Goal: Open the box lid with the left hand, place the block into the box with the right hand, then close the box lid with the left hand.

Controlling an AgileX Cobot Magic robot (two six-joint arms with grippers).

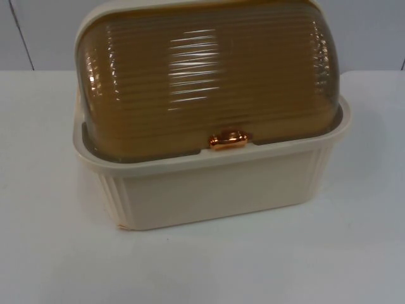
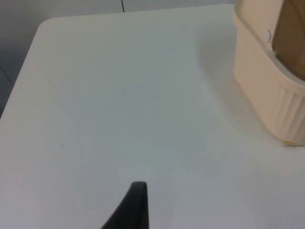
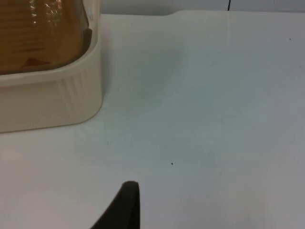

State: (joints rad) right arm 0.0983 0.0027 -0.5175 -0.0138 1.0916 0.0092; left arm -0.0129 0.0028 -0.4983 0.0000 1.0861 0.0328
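A cream plastic box (image 1: 215,187) stands in the middle of the table, seen large in the top view. Its ribbed amber see-through lid (image 1: 209,69) is down, resting inside the rim. A small copper handle (image 1: 229,140) sits on the lid's front edge. The left gripper (image 2: 136,205) hovers over bare table to the left of the box (image 2: 271,90), well apart from it. Over the table to the right of the box (image 3: 52,100) is the right gripper (image 3: 125,205), also apart. Through the lid (image 3: 38,33) a faint reddish patch (image 3: 32,61) shows inside; I cannot tell what it is.
The white table (image 1: 354,253) runs out on both sides and in front of the box. A grey partition wall (image 1: 38,31) rises behind it. The table's far edge (image 2: 128,12) lies ahead of the left gripper.
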